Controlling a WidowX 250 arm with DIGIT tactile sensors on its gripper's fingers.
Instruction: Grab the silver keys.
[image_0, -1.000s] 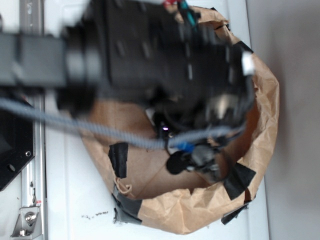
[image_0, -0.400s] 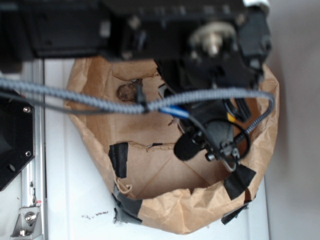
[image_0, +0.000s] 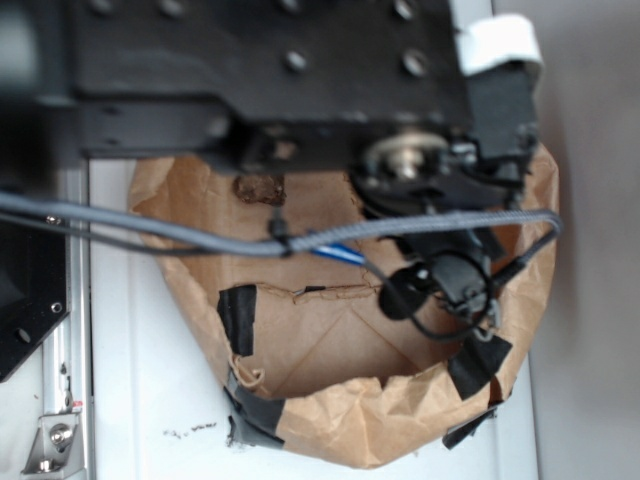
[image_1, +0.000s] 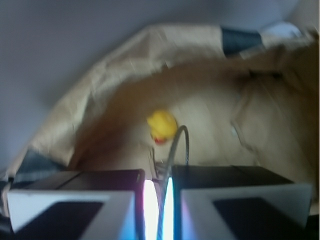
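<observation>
In the wrist view my gripper (image_1: 159, 176) is shut on the silver keys: only their thin wire ring (image_1: 175, 142) shows, looping up from the narrow gap between the two fingers, while the key blades are hidden. In the exterior view the gripper (image_0: 478, 308) hangs over the right side of the brown paper basin (image_0: 330, 420), and a small piece of metal (image_0: 488, 322) dangles at its tip. The arm's black body covers the top of that view.
A yellow rubber duck (image_1: 161, 125) lies on the paper floor beyond the fingers. A brown lumpy rock-like piece (image_0: 258, 188) sits at the basin's back left. Black tape patches (image_0: 237, 315) mark the crumpled paper wall. A grey cable (image_0: 200, 236) crosses the basin.
The arm has shifted toward the top of the exterior view, uncovering the brown piece. The gripper has moved right and slightly up with the ring still held.
</observation>
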